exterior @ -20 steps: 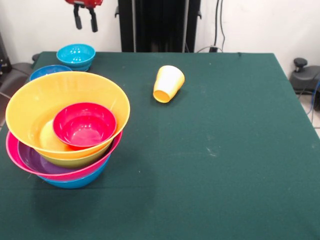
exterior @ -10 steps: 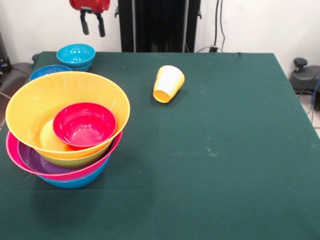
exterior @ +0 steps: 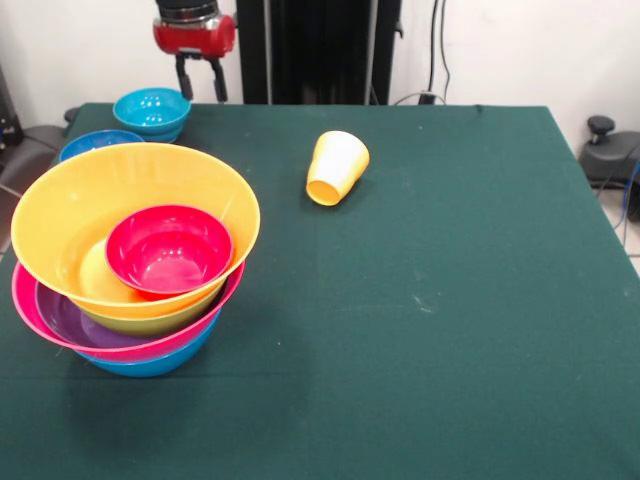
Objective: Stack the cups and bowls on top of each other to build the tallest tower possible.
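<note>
Arm hangs upright, pincer (exterior: 201,82) released (holding nothing), beside the light blue bowl (exterior: 151,108).

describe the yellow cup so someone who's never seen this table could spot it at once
Start from the green table and look away from the big bowl pile at its left. The yellow cup lies alone on bare cloth near the far middle. It is the only thing tipped on its side, taller than wide, its narrow base facing the camera.
</note>
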You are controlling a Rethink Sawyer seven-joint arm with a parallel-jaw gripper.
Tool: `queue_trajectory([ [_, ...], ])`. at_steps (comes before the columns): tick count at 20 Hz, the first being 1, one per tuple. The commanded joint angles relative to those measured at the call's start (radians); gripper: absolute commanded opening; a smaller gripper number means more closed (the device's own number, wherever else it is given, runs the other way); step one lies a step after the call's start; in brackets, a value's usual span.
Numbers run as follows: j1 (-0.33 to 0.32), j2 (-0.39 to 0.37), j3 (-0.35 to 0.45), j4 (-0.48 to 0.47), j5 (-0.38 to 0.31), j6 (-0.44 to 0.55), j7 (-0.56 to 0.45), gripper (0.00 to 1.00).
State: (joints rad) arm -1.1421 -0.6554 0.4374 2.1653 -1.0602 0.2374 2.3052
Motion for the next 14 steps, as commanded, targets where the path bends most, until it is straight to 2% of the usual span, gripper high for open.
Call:
queue_trajectory([
  [1, 0.041, 0.073, -0.012, -0.129, -0.081, -0.013, -0.057, 1.00],
  [8, -0.037, 0.050, 0.036, -0.121, -0.061, 0.036, -0.151, 1.00],
  [14, -0.100, 0.073, 0.050, -0.112, -0.080, 0.036, -0.188, 1.00],
])
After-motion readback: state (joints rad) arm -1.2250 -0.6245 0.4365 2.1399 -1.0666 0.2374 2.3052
